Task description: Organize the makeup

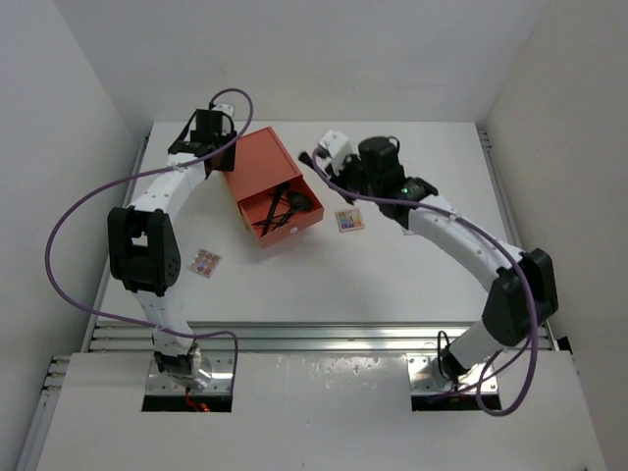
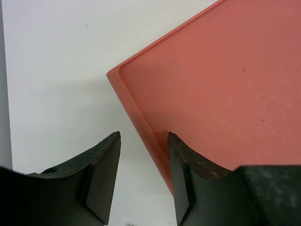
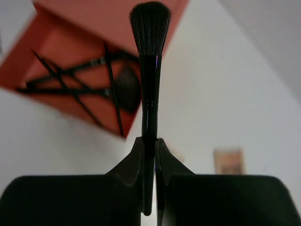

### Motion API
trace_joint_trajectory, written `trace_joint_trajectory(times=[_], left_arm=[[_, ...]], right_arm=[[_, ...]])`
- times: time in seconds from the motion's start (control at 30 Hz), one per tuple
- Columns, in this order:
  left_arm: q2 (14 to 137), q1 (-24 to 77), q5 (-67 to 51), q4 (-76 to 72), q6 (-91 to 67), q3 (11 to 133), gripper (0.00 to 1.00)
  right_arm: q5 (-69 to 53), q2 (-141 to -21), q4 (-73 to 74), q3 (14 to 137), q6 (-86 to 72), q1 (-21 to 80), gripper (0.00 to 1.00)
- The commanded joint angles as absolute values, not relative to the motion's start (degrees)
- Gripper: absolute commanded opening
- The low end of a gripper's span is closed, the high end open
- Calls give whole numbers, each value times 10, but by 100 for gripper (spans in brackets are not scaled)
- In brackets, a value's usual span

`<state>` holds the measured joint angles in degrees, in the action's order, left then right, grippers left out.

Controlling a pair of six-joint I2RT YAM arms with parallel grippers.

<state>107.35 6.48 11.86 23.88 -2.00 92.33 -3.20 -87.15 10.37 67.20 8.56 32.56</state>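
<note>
White table (image 1: 392, 285); right fingers (image 3: 131, 162) clamped on brush (image 3: 149, 47); left fingers (image 2: 101, 174) apart at orange box (image 2: 225, 94)

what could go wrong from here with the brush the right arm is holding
1. The right claw pinches the brush low on its thin handle, so it may pivot or slip.
2. The drawer already holds crossed brushes; this one might land on them and roll out.
3. The open left claw sits over the box edge; a nudge could shift the drawer off target.
</note>
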Motion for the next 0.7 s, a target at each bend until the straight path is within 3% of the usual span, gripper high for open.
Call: trace_joint_trajectory(times=[0.0,0.13,0.43,0.5,0.53,0.57,0.63,0.67], left_arm=[[1042,57,115,244,-22,934,50],[1042,57,127,244,-22,929,50],[1048,52,127,244,-22,929,50],[1048,52,121,244,-22,929,50],[1048,52,121,244,-22,929,50],[1053,52,121,244,-22,929,50],[1053,52,121,244,-22,929,50],[1053,52,121,244,-22,929,50]], right_arm=[[-191,-952,143,799,248,331,0],[-271,-1053,166,934,295,345,0],[-305,-1150,200,977,384,372,0],[-302,-1153,198,976,382,372,4],[-301,-1160,199,978,380,374,7],[-299,-1162,199,980,380,360,25],[-287,-1156,183,978,372,378,36],[-283,-1154,165,966,370,381,47]])
